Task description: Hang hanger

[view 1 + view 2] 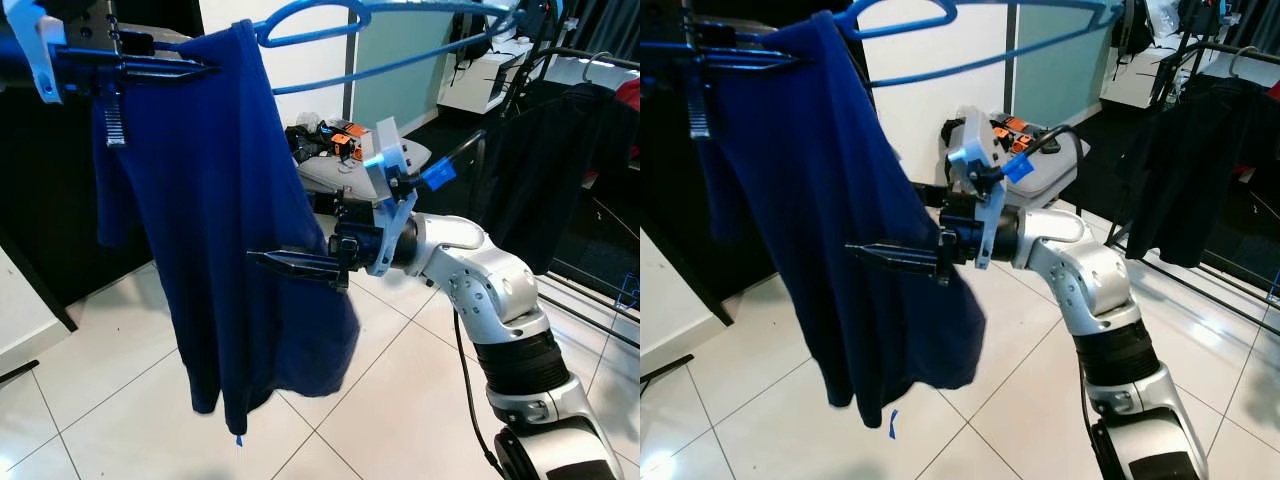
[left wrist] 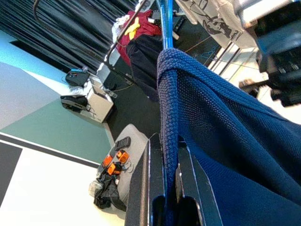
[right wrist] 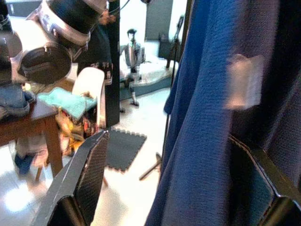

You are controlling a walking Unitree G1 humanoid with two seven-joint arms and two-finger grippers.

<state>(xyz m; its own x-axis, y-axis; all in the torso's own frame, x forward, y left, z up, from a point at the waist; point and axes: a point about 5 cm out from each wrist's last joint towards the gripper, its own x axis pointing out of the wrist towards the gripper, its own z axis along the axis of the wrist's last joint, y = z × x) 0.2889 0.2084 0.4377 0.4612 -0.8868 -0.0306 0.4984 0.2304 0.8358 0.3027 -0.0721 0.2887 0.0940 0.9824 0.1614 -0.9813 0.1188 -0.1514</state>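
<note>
Blue hanger [image 1: 400, 30] with a navy garment [image 1: 230, 230] is held high by the left end effector [image 1: 190, 68], clamped on shoulder fabric and wire. Right end effector [image 1: 275, 262] is spread apart around the cloth mid-height. Load judged light, floppy, prone to slipping; the stiff hanger is the better grip.

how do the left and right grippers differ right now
The left gripper is up high, fingers shut on the blue garment at its top, by the blue hanger. The right gripper is lower, at the garment's middle, fingers open around the cloth. The left one points toward the robot's right, the right one toward the robot's left.
</note>
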